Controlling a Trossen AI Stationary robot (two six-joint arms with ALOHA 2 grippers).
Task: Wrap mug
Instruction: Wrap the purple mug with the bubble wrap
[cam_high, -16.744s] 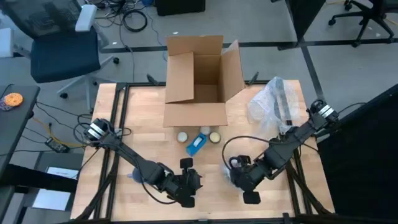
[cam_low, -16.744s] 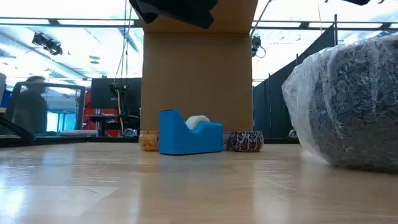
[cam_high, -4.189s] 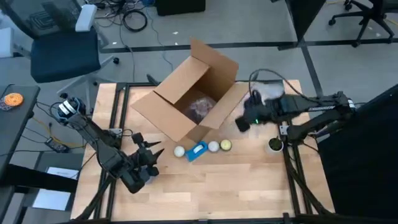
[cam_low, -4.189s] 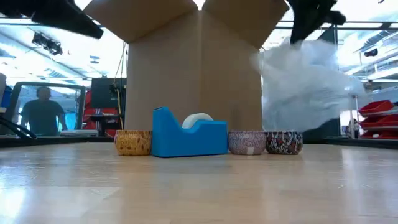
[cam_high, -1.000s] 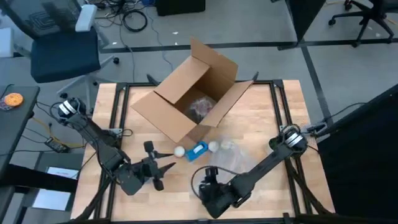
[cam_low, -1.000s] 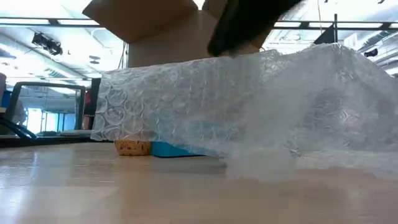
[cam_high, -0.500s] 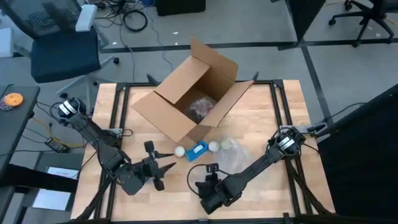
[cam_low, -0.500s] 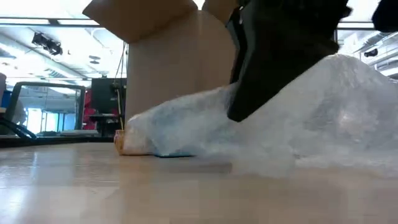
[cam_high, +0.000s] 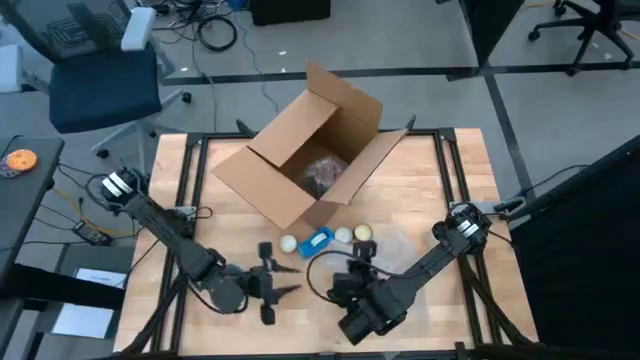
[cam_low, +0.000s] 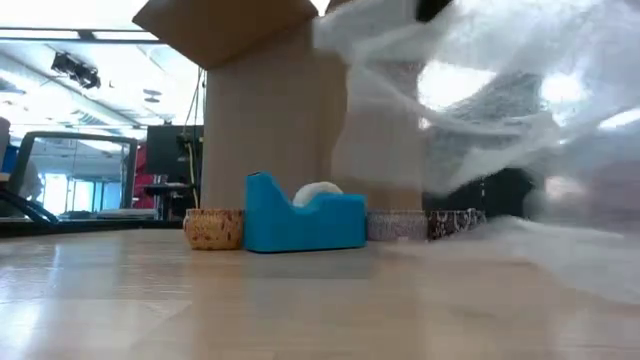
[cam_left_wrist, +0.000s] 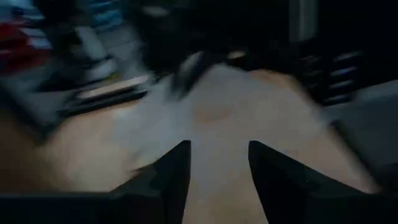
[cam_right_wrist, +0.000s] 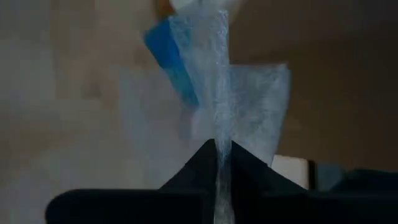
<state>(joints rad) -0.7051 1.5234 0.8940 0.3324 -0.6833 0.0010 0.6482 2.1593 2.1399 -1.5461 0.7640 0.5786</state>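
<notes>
My right gripper (cam_high: 354, 266) hovers over the near middle of the table, shut on a clear bubble wrap sheet (cam_low: 500, 110). The sheet hangs in the air at the low view's upper right. My left gripper (cam_high: 280, 290) is open at the near left, its fingers (cam_left_wrist: 171, 171) bare above the table top. Past the right fingers stands a blue tape dispenser (cam_right_wrist: 169, 59), which rests on the table (cam_low: 300, 215). No mug shows as such; a wrapped bundle (cam_high: 325, 172) lies inside the cardboard box (cam_high: 300, 150). My right gripper pinches the bubble wrap (cam_right_wrist: 221, 155) between its two shut fingers, the sheet running edge-on out of the fingertips. The fingers point toward the table's left side. The wrap is lifted, with a lower part (cam_low: 560, 260) trailing toward the table.
The open box lies turned at the far middle. Three small round tins (cam_high: 289, 243) (cam_high: 343, 235) (cam_high: 363, 232) flank the dispenser in front of it. Bare wood (cam_high: 440, 180) stretches along the right side and the near edge.
My right gripper has risen and shifted a little toward the table's right edge, lifting the bubble wrap off the table; the dispenser and tins now show beneath it. My left gripper has moved toward the right, nearer the right gripper.
</notes>
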